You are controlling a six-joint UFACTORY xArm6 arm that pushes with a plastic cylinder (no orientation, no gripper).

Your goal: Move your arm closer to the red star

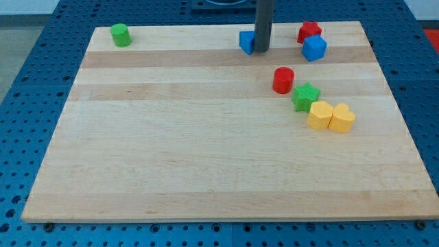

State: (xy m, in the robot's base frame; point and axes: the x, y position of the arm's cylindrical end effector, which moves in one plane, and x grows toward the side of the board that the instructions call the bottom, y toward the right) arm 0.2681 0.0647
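Wooden worktop [206, 151]: my tip [262, 50], no jaws to open, touches the small blue block [247, 42], red star [309, 31] still off right.

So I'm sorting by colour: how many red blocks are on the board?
2. The red star sits at the view's top right, touching a blue block; the red cylinder lies lower, by the green star. None seems hidden.

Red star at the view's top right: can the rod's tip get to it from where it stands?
Probably yes. My tip sits beside the small blue block, and the board between it and the red star looks bare; the blue cube lies just below the star.
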